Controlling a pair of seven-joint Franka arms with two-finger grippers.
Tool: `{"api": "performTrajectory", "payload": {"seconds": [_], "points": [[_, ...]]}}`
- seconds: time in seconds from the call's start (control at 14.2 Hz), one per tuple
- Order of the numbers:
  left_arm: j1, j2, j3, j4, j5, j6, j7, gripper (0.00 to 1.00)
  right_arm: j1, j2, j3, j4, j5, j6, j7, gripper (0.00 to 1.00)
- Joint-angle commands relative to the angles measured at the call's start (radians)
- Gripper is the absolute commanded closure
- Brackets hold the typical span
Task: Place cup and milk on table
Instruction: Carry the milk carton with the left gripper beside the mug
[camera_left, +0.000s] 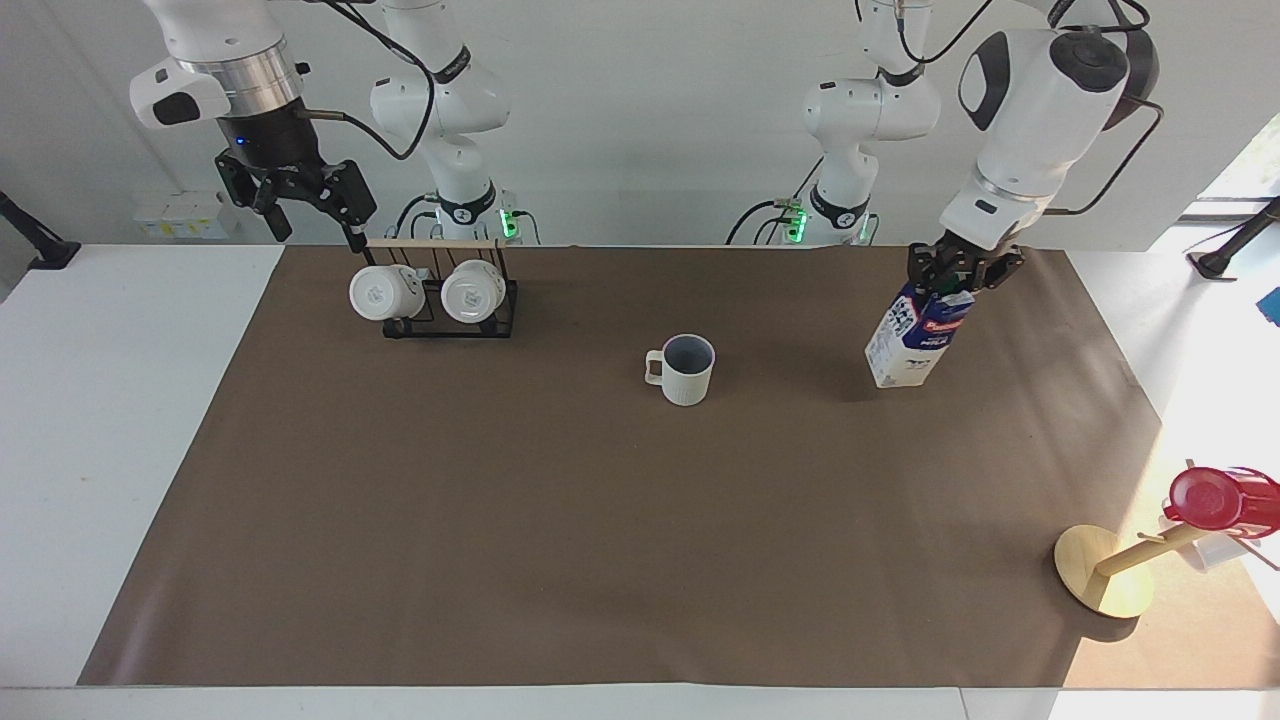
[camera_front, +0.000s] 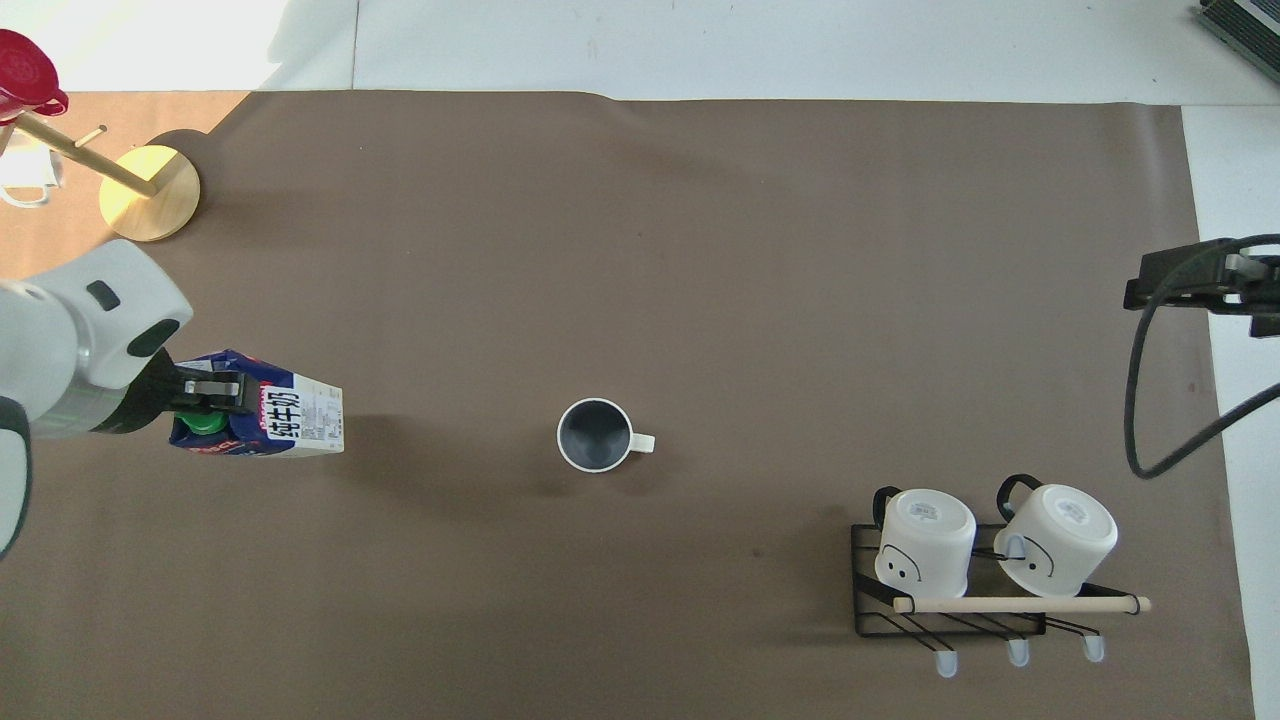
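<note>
while the left gripper (camera_left: 958, 278) pinches the gabled top of the tall blue-and-white cardboard milk carton (camera_left: 912, 337), the box hangs tilted and lifted off the matte brown mat (camera_left: 560, 520) of the white table (camera_left: 110, 420), toward the left arm's end. the cream ribbed ceramic mug (camera_left: 684, 369) stands upright mid-mat, its grey-blue hollow showing, small handle sideways. the right gripper (camera_left: 312, 212) hangs with fingers spread, empty, clear of the black wire rack (camera_left: 450, 305) carrying two glossy white mugs (camera_left: 428, 292) under a wooden dowel.
</note>
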Motion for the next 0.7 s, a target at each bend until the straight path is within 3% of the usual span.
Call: {"api": "performTrajectory", "payload": {"seconds": [0.0, 0.63], "points": [[-0.088, 0.019, 0.013, 0.041, 0.011, -0.026, -0.122, 0.5, -0.006, 0.028, 0.004, 0.041, 0.018, -0.027, -0.062, 0.0], [-0.249, 0.022, 0.013, -0.002, 0.006, 0.054, -0.323, 0.53, -0.01, 0.015, -0.001, 0.029, 0.017, -0.03, -0.059, 0.0]]}}
